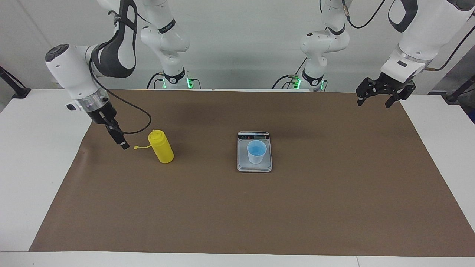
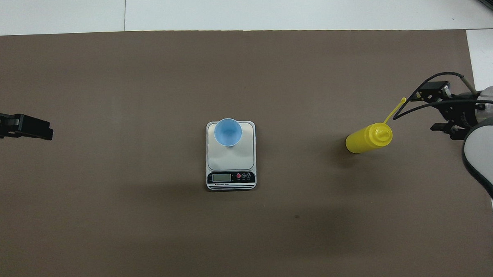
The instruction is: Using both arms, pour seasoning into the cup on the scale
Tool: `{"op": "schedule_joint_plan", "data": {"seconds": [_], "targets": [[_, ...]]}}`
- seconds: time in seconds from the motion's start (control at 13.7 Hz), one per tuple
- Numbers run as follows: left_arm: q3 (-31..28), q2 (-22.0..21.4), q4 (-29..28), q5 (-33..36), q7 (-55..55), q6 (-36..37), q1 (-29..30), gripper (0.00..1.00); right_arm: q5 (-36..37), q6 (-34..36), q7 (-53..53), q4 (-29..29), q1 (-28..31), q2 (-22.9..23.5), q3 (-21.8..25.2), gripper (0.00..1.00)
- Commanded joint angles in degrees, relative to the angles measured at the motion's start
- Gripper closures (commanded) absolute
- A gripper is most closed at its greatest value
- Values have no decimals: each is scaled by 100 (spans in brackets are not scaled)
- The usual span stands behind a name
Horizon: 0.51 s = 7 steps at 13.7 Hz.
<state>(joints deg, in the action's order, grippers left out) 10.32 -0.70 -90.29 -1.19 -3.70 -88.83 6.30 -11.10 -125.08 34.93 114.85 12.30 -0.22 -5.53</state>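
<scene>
The seasoning (image 1: 161, 147) was a bright yellow squeeze bottle with a domed nozzle, standing upright on the brown-covered counter (image 1: 334, 193) toward the right arm's end, its small tethered cap (image 1: 136, 147) hanging open beside it. The pale blue cup (image 1: 256, 151) sat on the silver-grey scale (image 1: 254, 167) at mid-counter. The right claw (image 1: 118, 138) hung empty and open near the cap, while the left claw (image 1: 385, 93) waited open over its own end.
</scene>
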Motion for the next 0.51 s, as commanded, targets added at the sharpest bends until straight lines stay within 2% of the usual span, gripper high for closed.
{"op": "schedule_joint_plan", "data": {"seconds": [0.0,0.15,0.44], "targets": [[5,-114,-32,22,-26,33,47,0,634,71,-285,90,-332,-285,-9,0],[13,-123,-59,31,-26,41,47,0,933,194,-442,90,-605,-399,-9,0],[13,-149,-138,31,-17,15,56,0,1031,782,-1689,99,-1265,-531,-9,0]]}}
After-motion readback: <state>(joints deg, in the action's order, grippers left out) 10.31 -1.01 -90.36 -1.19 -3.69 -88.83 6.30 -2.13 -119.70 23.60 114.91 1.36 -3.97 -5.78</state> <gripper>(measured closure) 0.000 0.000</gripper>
